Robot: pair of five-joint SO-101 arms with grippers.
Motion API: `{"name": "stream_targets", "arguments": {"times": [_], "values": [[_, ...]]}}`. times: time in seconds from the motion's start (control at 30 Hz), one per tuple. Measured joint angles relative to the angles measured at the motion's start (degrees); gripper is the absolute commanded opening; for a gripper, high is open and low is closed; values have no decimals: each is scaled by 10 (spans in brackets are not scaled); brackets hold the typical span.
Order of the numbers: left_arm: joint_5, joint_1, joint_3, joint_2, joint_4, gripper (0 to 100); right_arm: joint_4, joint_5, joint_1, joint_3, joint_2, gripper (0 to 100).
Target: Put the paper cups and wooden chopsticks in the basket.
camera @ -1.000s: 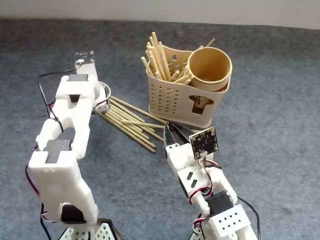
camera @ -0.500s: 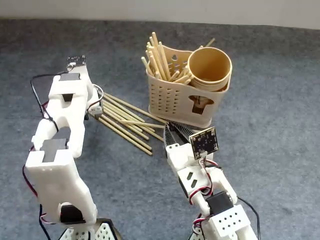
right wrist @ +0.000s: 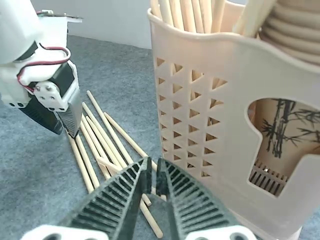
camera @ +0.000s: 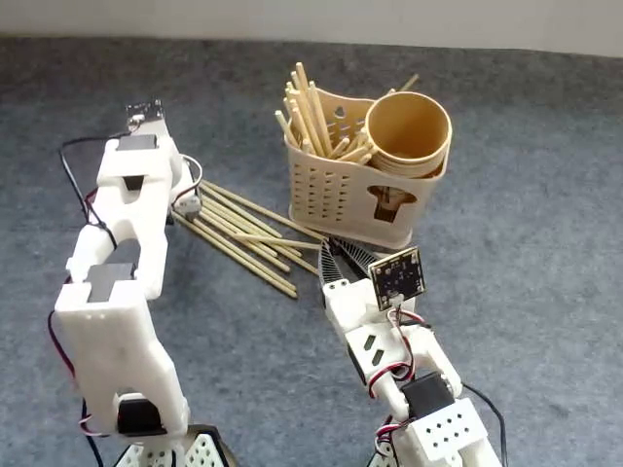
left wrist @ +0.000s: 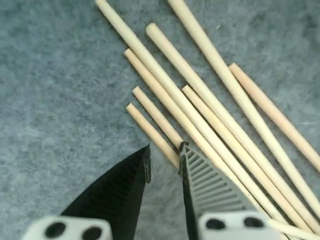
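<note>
The beige basket [camera: 341, 199] stands on the grey surface [camera: 526, 253], holding stacked paper cups [camera: 409, 131] and upright wooden chopsticks [camera: 307, 107]. The loose chopsticks [camera: 243, 233] lie fanned just left of it. The left tool [left wrist: 164, 161] hovers over their left ends, slightly spread. The right tool [right wrist: 152, 176], almost pressed together and empty, sits just near of the basket.

The table [camera: 545, 195] wears a grey, felt-like cloth, matt and faintly fuzzy. The chopsticks [camera: 243, 236] are pale bare wood, smooth and matt. The basket [camera: 336, 195] is cream plastic with a soft sheen; the paper cups [camera: 409, 126] look matt tan; the fingers [right wrist: 120, 200] are dark ribbed plastic
</note>
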Motion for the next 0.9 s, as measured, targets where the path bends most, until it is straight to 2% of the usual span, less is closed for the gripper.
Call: {"name": "stream_targets", "arguments": {"times": [0.1,0.2,0.37,0.67,0.77,0.9], "values": [[0,2,-31,25,13,112,0,0,0,0,0,33],[0,2,-78,51,66,111,0,0,0,0,0,33],[-11,-3,-86,68,121,83,0,0,0,0,0,33],[-25,2,-88,70,130,66,-2,0,0,0,0,33],[-25,2,-88,70,130,6,-2,0,0,0,0,33],[-25,3,-84,71,135,5,-2,0,0,0,0,33]]}}
